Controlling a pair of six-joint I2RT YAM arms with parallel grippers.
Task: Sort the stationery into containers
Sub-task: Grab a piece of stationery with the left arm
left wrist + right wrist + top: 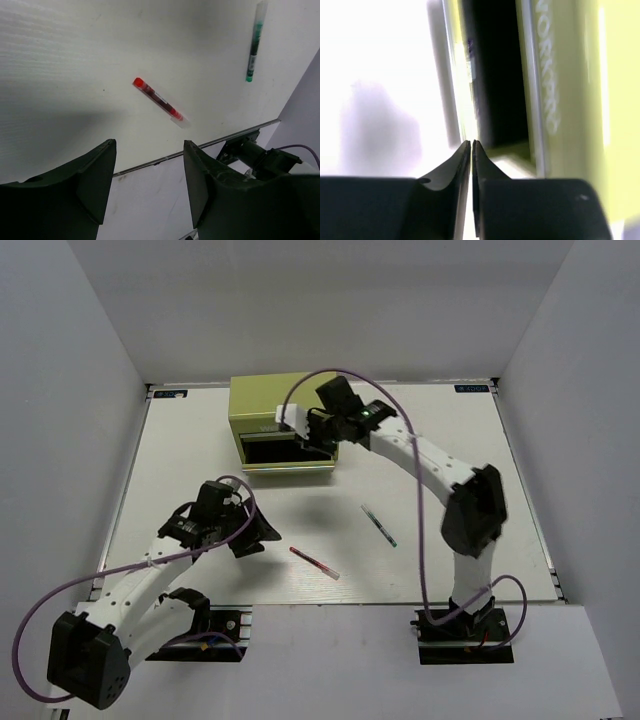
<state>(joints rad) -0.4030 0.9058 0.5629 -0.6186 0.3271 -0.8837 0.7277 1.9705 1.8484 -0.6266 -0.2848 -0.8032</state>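
No pen is seen sorted yet: two pens show on the table (pixel 180 460), and the green chest's open drawer (pixel 288 453) is too dark to check. The red pen (pixel 313 562) lies well in front of the chest, the green-tipped pen (pixel 379 525) in front and to its right. The left gripper (pixel 150 185) hangs near the red pen, jaws apart and empty. The right gripper (pixel 471 146), fingers pressed together on nothing visible, sits at the chest's front.
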